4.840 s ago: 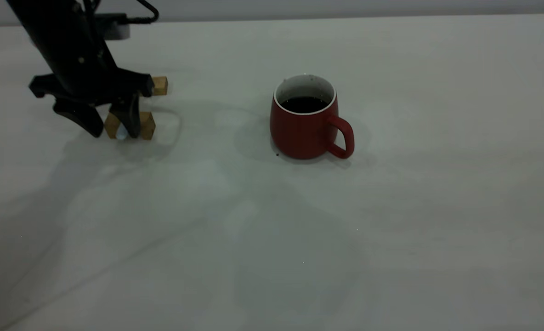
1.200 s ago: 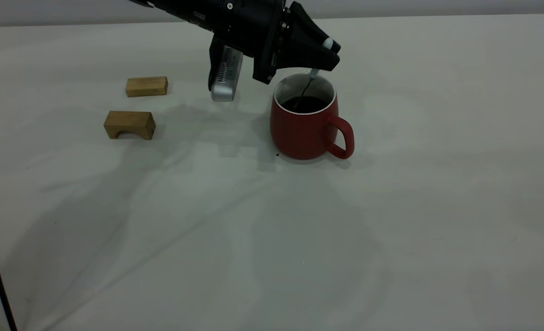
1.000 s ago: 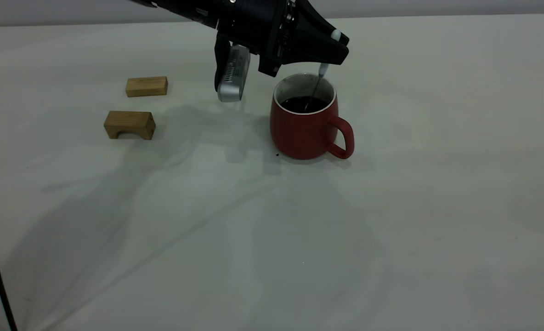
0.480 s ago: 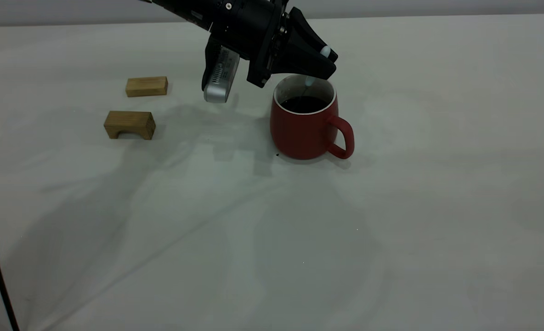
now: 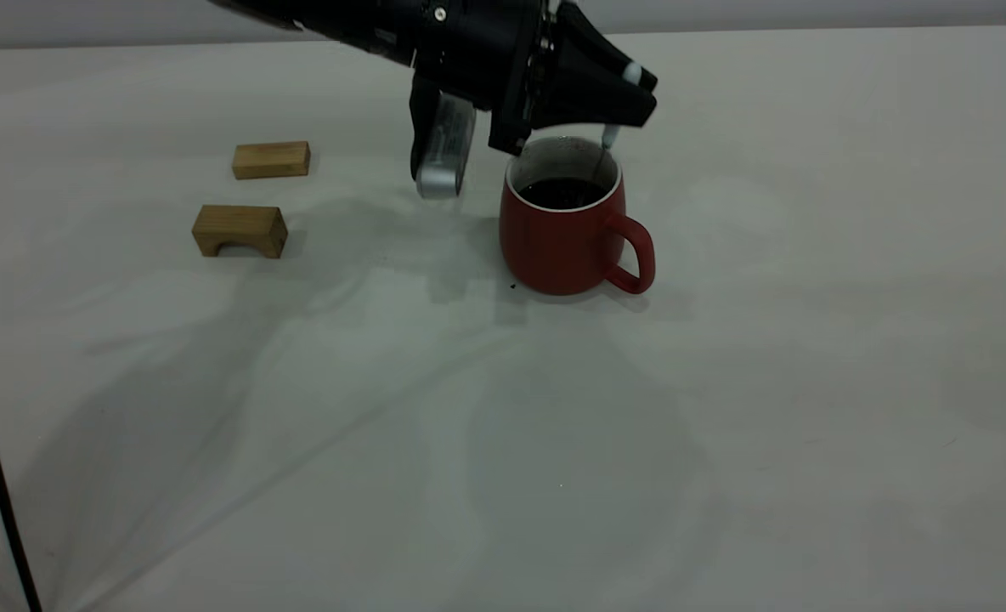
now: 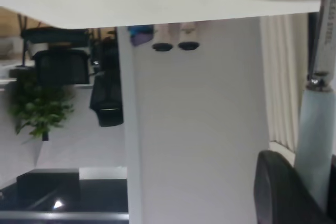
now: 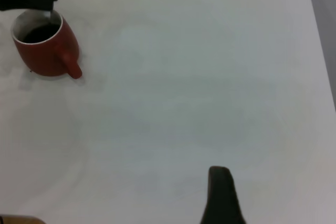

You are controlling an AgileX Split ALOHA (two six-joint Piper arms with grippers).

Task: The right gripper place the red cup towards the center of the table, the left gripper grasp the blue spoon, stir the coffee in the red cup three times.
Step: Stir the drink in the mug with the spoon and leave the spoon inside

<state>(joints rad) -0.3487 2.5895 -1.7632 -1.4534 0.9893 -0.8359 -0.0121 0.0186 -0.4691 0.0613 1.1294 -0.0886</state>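
Ext view: stir step in hand. Left gripper (image 5: 635, 93) pinched blue spoon (image 5: 612, 132) above rounded glossy red cup (image 5: 564, 223) mid-table; metal neck dipped twd dark coffee (image 5: 564, 192). Next: circle w/o knocking rim.

L wrist: spoon's smooth pale handle and metal neck.

R wrist: right gripper (image 7: 220, 195) parked well apart from cup; can't tell if fingers open.

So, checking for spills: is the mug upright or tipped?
Upright: the red cup stands flat on the table, coffee level inside.

An office or lab room: beyond the claw's spoon hand stand a dark office chair (image 6: 107, 100), a green potted plant (image 6: 39, 109), a white pillar (image 6: 194, 129) and pale curtains (image 6: 286, 82).
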